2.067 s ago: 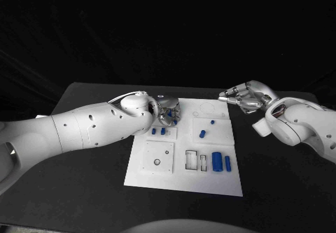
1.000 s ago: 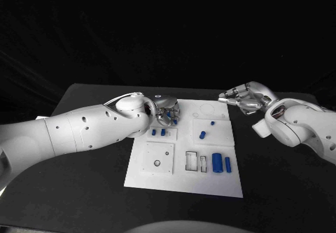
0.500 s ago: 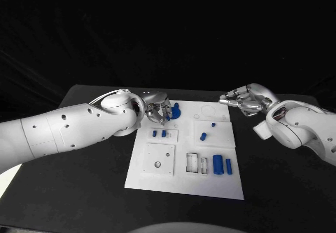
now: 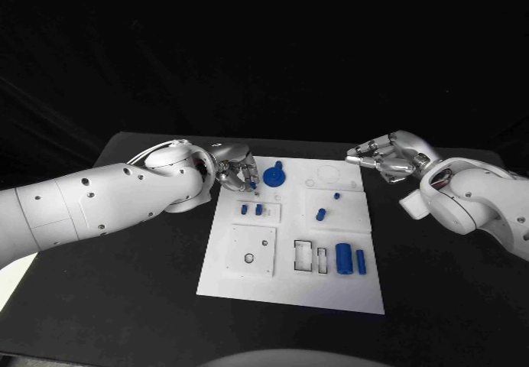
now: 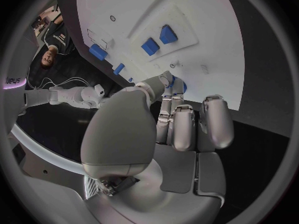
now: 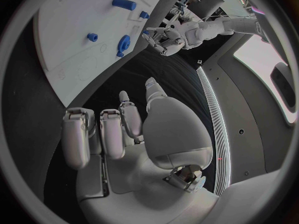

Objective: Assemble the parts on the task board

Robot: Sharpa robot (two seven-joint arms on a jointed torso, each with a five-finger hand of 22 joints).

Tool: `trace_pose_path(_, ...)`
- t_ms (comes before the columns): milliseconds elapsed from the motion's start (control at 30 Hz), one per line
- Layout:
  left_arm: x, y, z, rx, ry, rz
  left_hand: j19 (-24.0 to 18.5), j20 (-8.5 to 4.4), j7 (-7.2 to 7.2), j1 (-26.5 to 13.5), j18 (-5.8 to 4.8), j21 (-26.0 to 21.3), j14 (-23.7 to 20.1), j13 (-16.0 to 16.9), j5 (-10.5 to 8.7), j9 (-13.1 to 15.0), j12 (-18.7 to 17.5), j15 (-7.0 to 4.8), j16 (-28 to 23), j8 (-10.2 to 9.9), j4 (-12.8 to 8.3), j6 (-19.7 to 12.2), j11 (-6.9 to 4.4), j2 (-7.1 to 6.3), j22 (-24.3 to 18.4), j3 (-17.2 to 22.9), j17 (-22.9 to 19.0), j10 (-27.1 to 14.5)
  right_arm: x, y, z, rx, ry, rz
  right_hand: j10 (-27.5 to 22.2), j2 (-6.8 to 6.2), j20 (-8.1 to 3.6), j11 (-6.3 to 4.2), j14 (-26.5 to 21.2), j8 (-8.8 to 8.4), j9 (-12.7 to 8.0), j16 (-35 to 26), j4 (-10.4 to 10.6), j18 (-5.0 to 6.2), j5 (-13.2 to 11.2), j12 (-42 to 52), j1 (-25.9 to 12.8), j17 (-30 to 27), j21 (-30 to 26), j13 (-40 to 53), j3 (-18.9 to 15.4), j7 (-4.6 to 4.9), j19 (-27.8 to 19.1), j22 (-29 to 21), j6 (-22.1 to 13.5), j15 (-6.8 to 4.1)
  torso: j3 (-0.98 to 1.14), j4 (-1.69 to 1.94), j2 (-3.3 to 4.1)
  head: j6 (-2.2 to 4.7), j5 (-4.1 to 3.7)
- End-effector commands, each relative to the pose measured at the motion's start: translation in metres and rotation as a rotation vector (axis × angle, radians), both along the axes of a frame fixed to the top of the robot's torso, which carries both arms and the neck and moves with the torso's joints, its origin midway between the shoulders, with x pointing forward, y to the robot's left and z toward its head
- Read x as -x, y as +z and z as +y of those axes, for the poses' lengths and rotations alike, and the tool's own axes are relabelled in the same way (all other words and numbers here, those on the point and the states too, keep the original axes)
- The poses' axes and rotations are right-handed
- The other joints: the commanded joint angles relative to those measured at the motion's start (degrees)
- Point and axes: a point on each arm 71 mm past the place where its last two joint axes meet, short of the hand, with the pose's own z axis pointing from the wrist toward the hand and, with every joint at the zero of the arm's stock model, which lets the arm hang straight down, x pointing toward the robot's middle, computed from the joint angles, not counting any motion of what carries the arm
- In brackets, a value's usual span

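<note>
Mostly unassembled: loose blue parts scattered across task board, gear near far edge. Left hand curled, right hand curled, only the left holding a small blue part.

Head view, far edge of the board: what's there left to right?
Silver left hand → blue gear-shaped part on the white task board → bare printed circle outlines → silver right hand, off the board's right edge.

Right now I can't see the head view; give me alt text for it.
White task board lies mid-table with blue parts on it. The left hand hovers at its far left corner beside a blue gear; the right hand hangs curled past the far right corner.
</note>
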Motion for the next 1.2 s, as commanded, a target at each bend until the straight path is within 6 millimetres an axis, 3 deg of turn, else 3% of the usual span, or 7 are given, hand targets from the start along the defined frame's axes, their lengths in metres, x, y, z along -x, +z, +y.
trace_pose_path(33, 0.000, -0.003, 0.000, 0.000, 0.000, 0.027, 2.83, 0.36, 0.09, -0.71, -0.89, 0.34, 3.00, -0.09, 0.12, -0.09, -0.40, 0.38, 0.30, -0.25, -0.26, 0.21, 0.14, 0.05, 0.22, 0.10, -0.06, 0.46, 0.001, 0.000, 0.002, 0.002, 0.012, -0.005, -0.31, 0.59, -0.05, 0.04, 3.71, -0.05, 0.05, -0.30, 0.00, 0.77, 0.39, 0.02, 0.13, 4.71, -0.26, 2.66, -0.42, 0.00, -0.38, 1.31, -0.43, -0.17, 0.02, -0.03, 0.02, -0.04, 0.16)
trace_pose_path(1200, -0.002, -0.023, -0.009, -0.045, -0.020, 0.052, 2.83, 0.42, 0.10, -1.03, -0.92, 0.51, 2.99, -0.13, 0.12, -0.15, -0.78, 0.42, 0.40, -0.47, -0.26, 0.29, 0.17, -0.02, 0.41, 0.08, 0.00, 0.56, 0.001, 0.000, 0.004, 0.001, 0.021, -0.007, -0.34, 0.59, -0.06, 0.03, 3.72, -0.01, 0.08, -0.30, 0.02, 0.77, 0.40, -0.02, 0.14, 4.72, -0.27, 2.63, -0.60, -0.01, -0.37, 1.31, -0.38, -0.18, 0.08, -0.09, 0.02, -0.59, 0.02)
